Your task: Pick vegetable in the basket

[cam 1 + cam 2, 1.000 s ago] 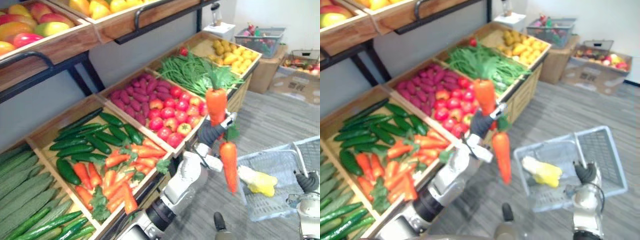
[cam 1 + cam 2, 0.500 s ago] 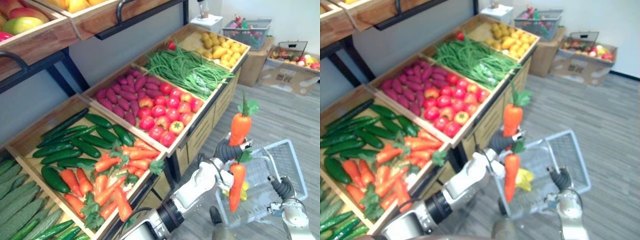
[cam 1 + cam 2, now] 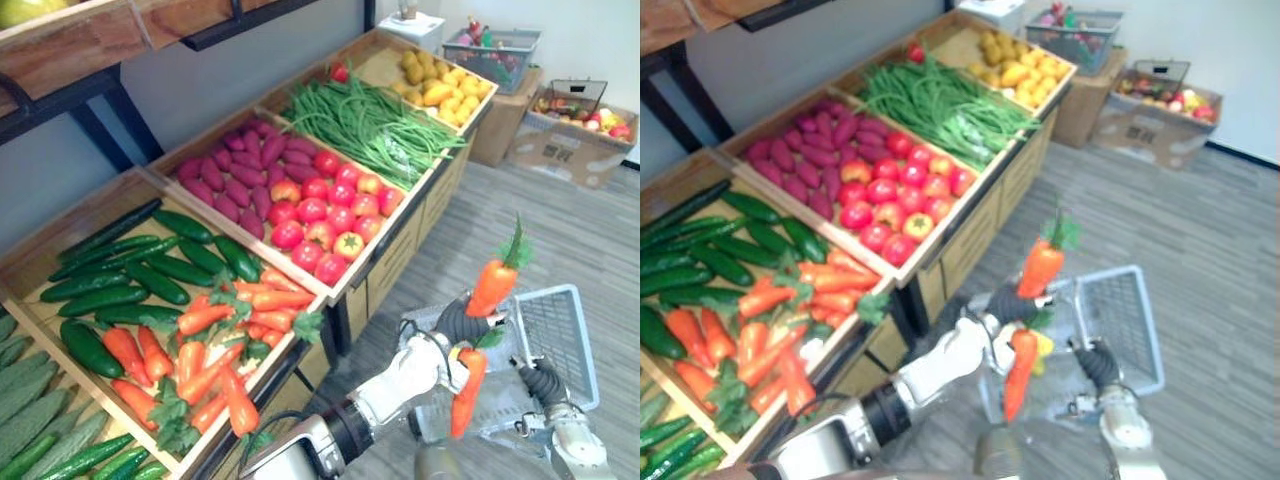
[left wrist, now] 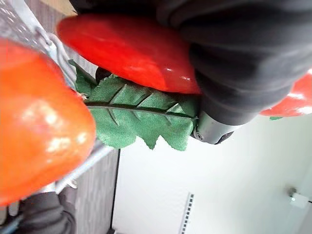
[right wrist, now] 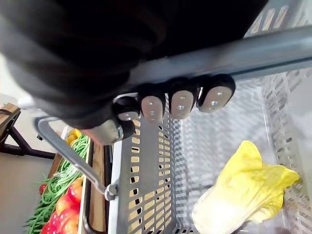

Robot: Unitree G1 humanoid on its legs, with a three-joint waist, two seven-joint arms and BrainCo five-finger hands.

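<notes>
Counts at the stand
Two carrots [image 3: 494, 286] [image 3: 464, 392] in the left hand, one basket [image 3: 556, 330], one cabbage [image 5: 243, 191]; four crates [image 3: 352, 288] on the lower shelf, as far as I can tell from here.

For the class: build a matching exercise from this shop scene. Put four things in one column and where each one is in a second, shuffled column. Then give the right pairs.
Things:
1. carrots
2. yellow cabbage
3. basket handle
4. green beans

Places:
A. lying inside the basket
B. on the wooden stand
C. gripped in the left hand
D. gripped in the right hand

Pairs: 1-C, 2-A, 3-D, 4-B.
</notes>
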